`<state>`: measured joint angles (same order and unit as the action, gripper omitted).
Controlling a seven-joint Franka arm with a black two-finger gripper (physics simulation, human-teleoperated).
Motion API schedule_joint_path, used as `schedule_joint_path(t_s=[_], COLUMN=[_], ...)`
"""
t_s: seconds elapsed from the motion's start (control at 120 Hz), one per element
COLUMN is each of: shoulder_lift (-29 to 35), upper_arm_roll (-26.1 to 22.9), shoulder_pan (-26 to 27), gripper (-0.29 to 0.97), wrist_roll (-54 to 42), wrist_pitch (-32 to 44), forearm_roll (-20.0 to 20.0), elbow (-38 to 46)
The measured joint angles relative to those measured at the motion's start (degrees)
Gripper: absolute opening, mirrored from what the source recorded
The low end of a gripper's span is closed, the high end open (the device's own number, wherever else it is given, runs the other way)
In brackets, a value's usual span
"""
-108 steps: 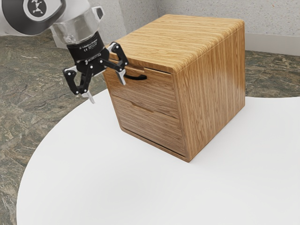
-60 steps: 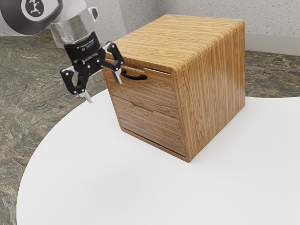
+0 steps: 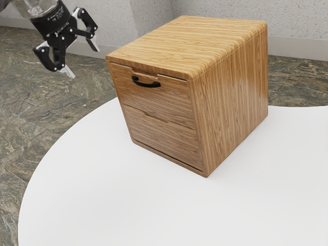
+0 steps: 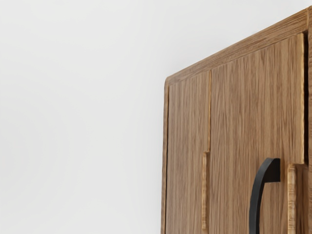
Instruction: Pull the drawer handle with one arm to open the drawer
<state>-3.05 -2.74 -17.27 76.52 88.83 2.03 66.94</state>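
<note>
1. Table point(image 3: 102, 195), white and round, bears the cabinet.
2. Wooden cabinet point(image 3: 225, 87) shows two drawers in front.
3. Top drawer point(image 3: 164, 100) sits flush, shut.
4. My gripper point(image 3: 81, 60) hangs open, well apart, toward the exterior view's left.
5. Black handle point(image 3: 145, 83) is untouched.

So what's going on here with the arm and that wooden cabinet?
A Franka arm is meant to pull open the top drawer of a wooden cabinet standing on a white table. Right now its gripper hangs open in the air, toward the exterior view's upper left, well apart from the black handle. It holds nothing. The drawer looks shut, its front level with the cabinet's face, so the pull is not yet done.
</note>
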Motion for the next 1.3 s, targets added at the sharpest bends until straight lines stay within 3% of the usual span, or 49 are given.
schedule_joint_path(t_s=[0.108, 0.333, 0.5, 0.942, 1.3], shoulder_lift=[-1.09, -0.91, -0.70, 3.50, 5.82], upper_arm_roll=[-0.01, -0.16, -0.08, 0.15, 0.64], shoulder_pan=[-0.41, 7.02, 6.14, 6.18, 6.98], gripper=[0.65, 0.65, 0.65, 0.61, 0.57], wrist_roll=[1.05, 2.58, 3.37, 3.65, 2.98], wrist_pitch=[4.88, 15.25, 21.07, 31.34, 34.48], forearm_roll=[0.96, 2.41, 2.83, 4.71, 5.49], elbow=[1.66, 8.17, 12.94, 24.18, 28.82])
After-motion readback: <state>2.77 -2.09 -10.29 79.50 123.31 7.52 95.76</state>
